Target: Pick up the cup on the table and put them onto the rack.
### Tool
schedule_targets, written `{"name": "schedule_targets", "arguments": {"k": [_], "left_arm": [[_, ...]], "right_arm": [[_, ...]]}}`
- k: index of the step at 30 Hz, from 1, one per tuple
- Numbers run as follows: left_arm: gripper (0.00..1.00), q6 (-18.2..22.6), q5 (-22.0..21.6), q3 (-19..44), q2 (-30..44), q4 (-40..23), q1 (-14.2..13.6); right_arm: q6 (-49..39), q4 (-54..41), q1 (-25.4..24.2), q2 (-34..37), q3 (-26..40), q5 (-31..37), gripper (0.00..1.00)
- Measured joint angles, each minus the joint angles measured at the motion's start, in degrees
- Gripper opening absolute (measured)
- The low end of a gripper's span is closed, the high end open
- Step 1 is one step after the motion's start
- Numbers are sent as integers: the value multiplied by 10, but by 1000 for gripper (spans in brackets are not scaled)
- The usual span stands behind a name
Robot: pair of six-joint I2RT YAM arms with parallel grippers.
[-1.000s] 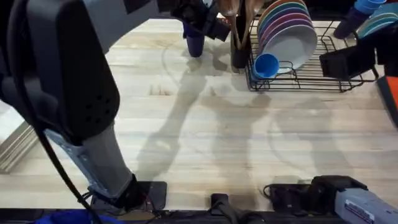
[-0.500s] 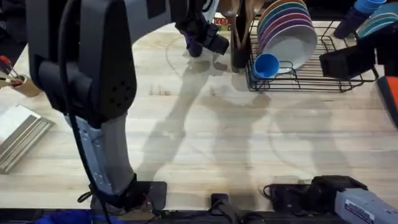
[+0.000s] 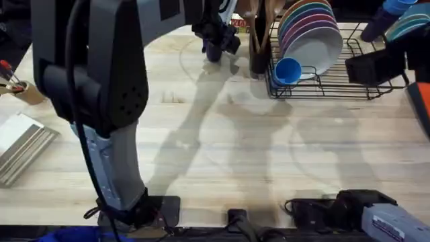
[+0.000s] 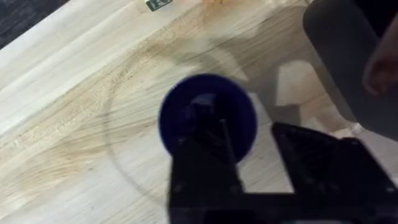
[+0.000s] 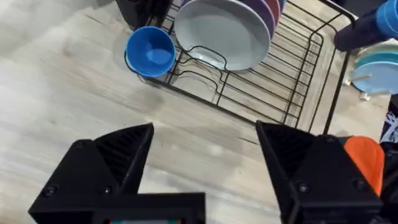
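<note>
The left gripper [image 4: 252,158] reaches far forward, fingers closing, while the right gripper [image 5: 205,162] hovers open.

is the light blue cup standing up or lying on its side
Standing up. The light blue cup stands at the rack's front corner, its round mouth facing up.

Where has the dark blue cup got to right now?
The dark blue cup stands on the table's far side, just left of the rack, under the left hand.

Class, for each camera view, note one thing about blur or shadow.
Overhead: the left arm looms large and dark, arm shadows crossing the pale wooden table. Left wrist: the dark navy plastic cup looks soft. Right wrist: the black wire rack is crisp.
</note>
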Motion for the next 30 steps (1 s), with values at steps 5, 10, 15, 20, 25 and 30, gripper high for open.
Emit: {"name": "schedule_targets", "arguments": {"k": [5, 10, 15, 20, 25, 30], "left_arm": [[70, 2, 1, 1, 0, 3, 0], [43, 2, 1, 2, 0, 3, 0], [41, 2, -5, 5, -7, -24, 0], [41, -4, -7, 5, -43, -75, 0], [41, -7, -9, 5, -133, -113, -2], [41, -7, -12, 5, -181, -153, -19]], "right_arm": [[0, 0, 0, 0, 0, 0, 995], [0, 0, 0, 0, 0, 0, 996], [0, 0, 0, 0, 0, 0, 996], [0, 0, 0, 0, 0, 0, 996], [0, 0, 0, 0, 0, 0, 996], [0, 0, 0, 0, 0, 0, 996]]}}
